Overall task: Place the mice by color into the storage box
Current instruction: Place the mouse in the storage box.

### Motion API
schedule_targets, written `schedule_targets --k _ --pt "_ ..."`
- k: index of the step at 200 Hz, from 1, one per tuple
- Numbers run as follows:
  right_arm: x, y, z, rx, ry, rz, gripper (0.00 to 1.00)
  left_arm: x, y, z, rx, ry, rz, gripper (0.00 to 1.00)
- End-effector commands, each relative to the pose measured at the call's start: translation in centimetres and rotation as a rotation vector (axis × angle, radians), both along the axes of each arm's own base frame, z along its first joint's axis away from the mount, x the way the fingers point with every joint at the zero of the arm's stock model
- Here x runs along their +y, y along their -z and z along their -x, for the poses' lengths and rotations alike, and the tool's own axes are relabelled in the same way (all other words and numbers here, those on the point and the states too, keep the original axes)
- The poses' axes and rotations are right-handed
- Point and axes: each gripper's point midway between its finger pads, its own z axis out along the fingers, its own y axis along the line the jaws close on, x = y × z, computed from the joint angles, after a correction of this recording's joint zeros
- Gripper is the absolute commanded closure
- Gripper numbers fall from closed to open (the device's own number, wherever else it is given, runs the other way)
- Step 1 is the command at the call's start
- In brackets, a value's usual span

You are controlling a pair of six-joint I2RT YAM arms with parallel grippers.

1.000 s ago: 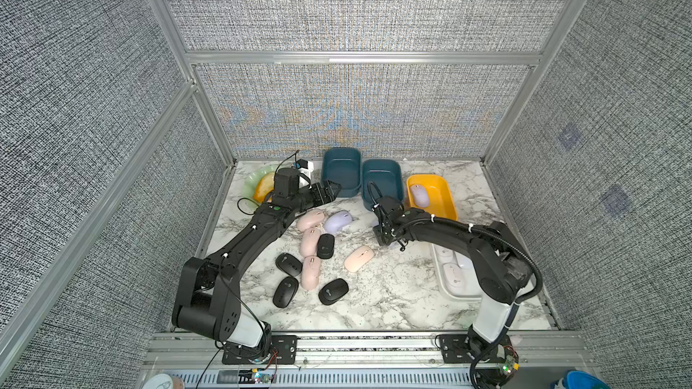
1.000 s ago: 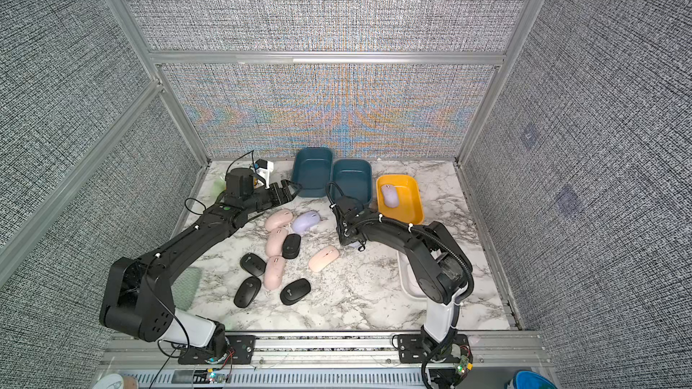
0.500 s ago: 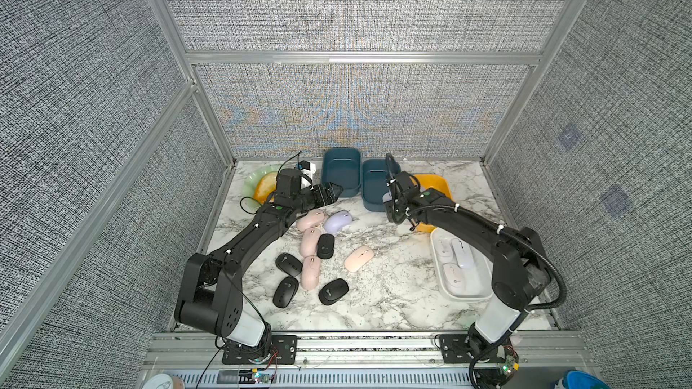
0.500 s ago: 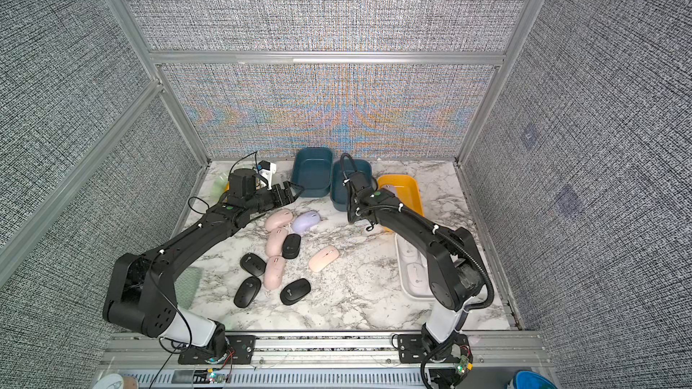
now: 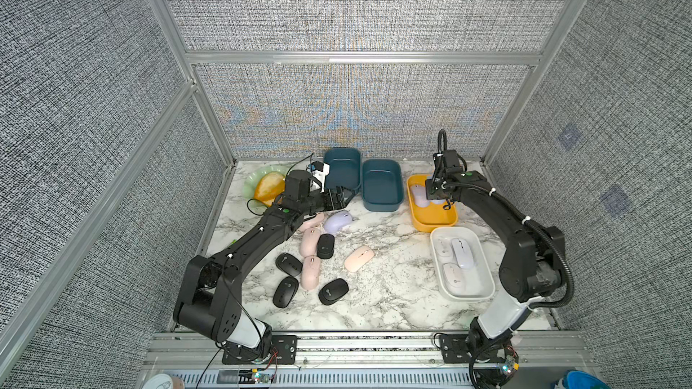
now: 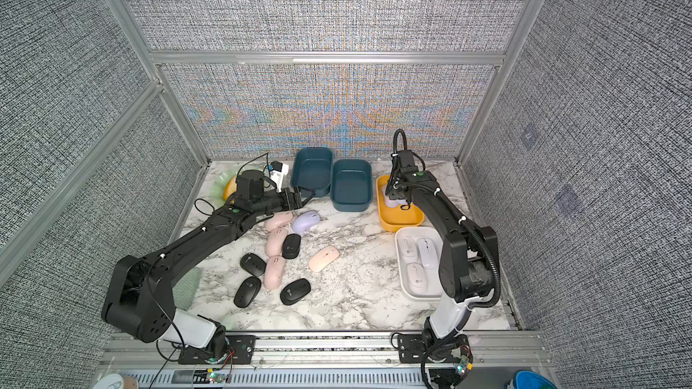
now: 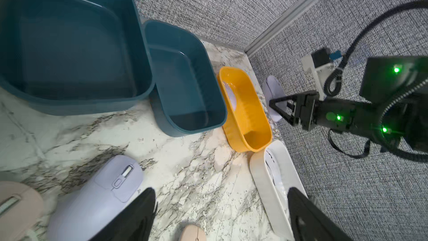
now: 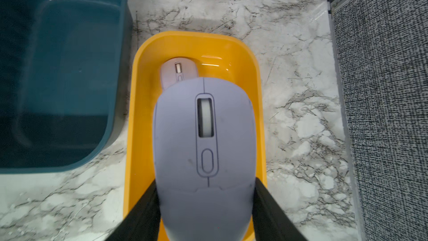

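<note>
pinching a lilac mouse (image 8: 203, 135) in the right gripper (image 5: 439, 196) over the yellow box (image 8: 136, 135), above a second lilac mouse (image 8: 178, 70) inside. spread empty at the left gripper (image 5: 337, 197), near a third lilac mouse (image 5: 337, 221).

Left claw (image 5: 343, 197) agape, right claw (image 5: 439, 197) full.

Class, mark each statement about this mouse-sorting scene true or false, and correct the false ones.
1. The right gripper holds a lilac mouse over the yellow bin. True.
2. The yellow bin is empty. False: another lilac mouse lies in it.
3. The white tray holds three white mice. True.
4. The black mice sit in the teal bins. False: both bins are empty; all four lie on the table.
5. The left gripper is shut. False: it is open and empty.
</note>
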Motion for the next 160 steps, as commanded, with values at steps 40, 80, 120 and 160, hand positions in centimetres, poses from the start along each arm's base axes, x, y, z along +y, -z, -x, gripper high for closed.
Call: schedule_targets --k 40,80,120,160 --pt "-2.7 3.0 -2.1 0.076 0.005 0.097 0.47 -0.9 0.0 -0.1 -0.015 0.041 0.007 0.10" --pt "-3.4 6.2 -4.0 0.155 -0.011 0.084 0.47 -1.0 0.6 -0.2 0.000 0.045 0.003 0.11" --pt "-4.5 8.1 -6.2 0.187 0.018 0.071 0.47 -1.0 1.1 -0.3 0.006 0.042 -0.009 0.11" --pt "-4.0 9.3 -7.1 0.204 0.013 0.044 0.47 -1.0 1.2 -0.4 0.009 0.041 -0.014 0.11"
